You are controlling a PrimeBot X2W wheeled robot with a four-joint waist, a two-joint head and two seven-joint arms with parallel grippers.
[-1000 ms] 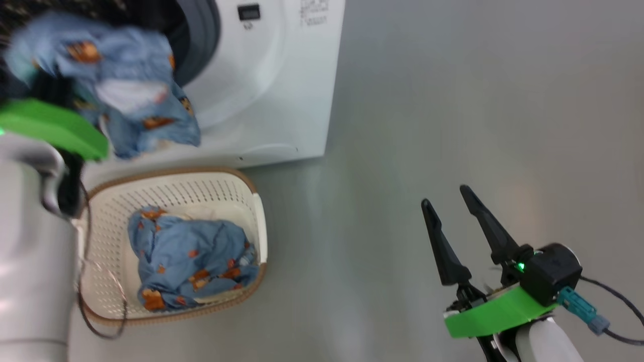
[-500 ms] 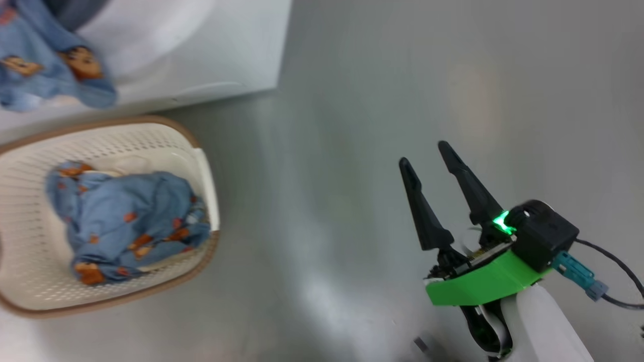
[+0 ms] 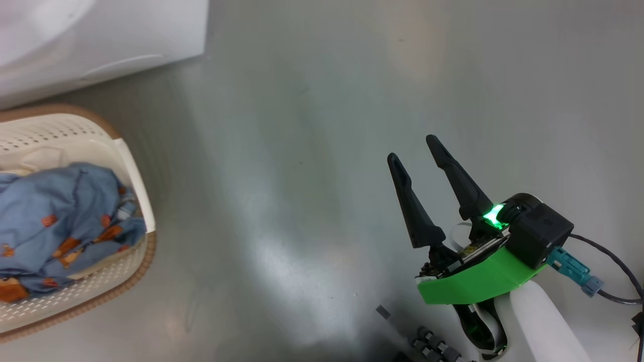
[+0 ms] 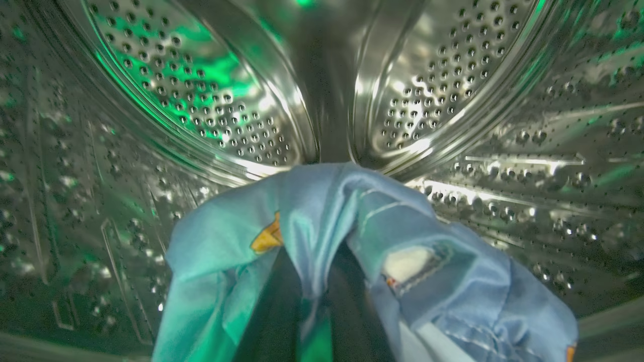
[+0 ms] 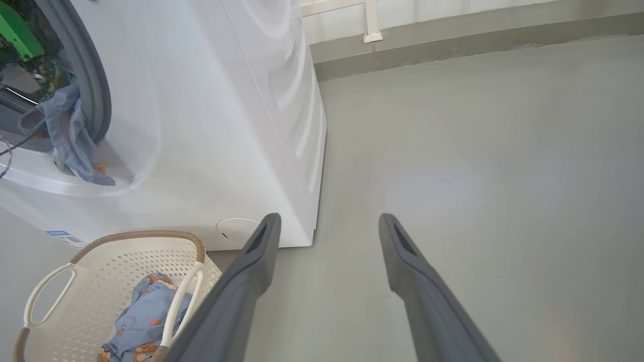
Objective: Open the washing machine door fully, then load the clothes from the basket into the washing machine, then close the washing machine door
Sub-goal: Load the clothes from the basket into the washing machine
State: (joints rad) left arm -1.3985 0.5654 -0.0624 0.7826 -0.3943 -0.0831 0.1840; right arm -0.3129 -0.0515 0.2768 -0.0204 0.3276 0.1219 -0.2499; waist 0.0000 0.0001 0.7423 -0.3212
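Open grey floor [image 3: 312, 151] is seen to the right of the washing machine [image 5: 211, 125] and ahead of the right hand [image 3: 412, 149]. That room is bounded at the far side by a wall base [image 5: 453, 35]. The right hand is held above the floor with fingers spread wide and nothing between them, well apart from the basket [image 3: 135, 181]. The basket is set on the floor just beside the machine's lower front edge. The left hand [image 4: 314, 301] is seen inside the steel drum [image 4: 226, 115], clamped on the held garment [image 4: 352, 216]. Part of that fabric is draped out over the opening's lower lip, by the grey gasket [image 5: 98, 85]. The second garment [image 3: 55, 221] is seen crumpled in the basket. Counted: two garments, one basket, one machine, two hands.
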